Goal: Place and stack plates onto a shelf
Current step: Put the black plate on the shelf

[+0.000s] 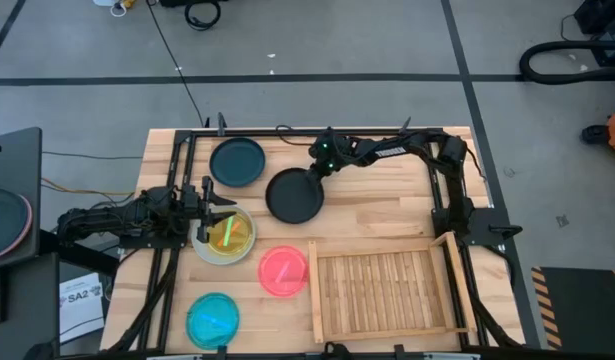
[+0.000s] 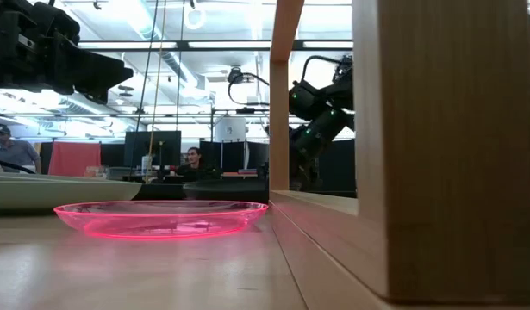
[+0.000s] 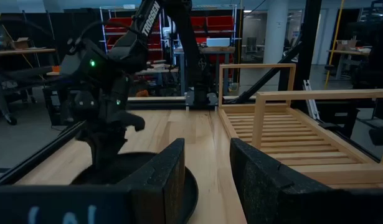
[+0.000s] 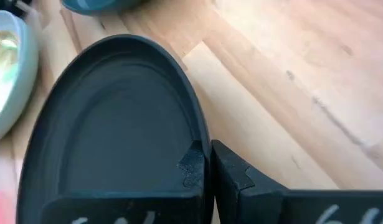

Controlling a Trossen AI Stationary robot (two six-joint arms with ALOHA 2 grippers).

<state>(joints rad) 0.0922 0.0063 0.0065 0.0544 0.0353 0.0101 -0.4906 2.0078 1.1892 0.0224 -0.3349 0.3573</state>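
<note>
Seen from above, on the plank table point(image 1: 387, 200): black plate point(image 1: 294, 196) near the centre, a little toward 11 o'clock, held tilted off the wood. Right gripper point(image 1: 315, 172) at the 1 o'clock edge of this plate, fingers point(image 4: 192, 167) pinched onto the rim, one inside and one outside, with only the rim between them in the right wrist view point(image 4: 207, 168). Dark teal plate point(image 1: 237, 161) at 10 o'clock from the black one, close beside but apart. At 8 o'clock from the black plate, pale mint plate point(image 1: 203, 247) with yellow-green plate point(image 1: 230, 231) lying inside it. Left gripper point(image 1: 227, 209) over the upper edge of this pair, fingers point(image 3: 161, 180) apart with a clear gap, holding nothing. Pink plate point(image 1: 283, 270) at 6 o'clock from the black plate, just beside the left rim of the shelf point(image 1: 385, 292). Cyan plate point(image 1: 213, 319) at 7 o'clock, near the front edge of the table. Shelf at 5 o'clock of the table, slatted bottom bare. In the low view, pink plate point(image 2: 161, 218) flat on the wood beside the shelf rim point(image 2: 333, 224), and a seated person point(image 2: 193, 164) far behind in the room.
</note>
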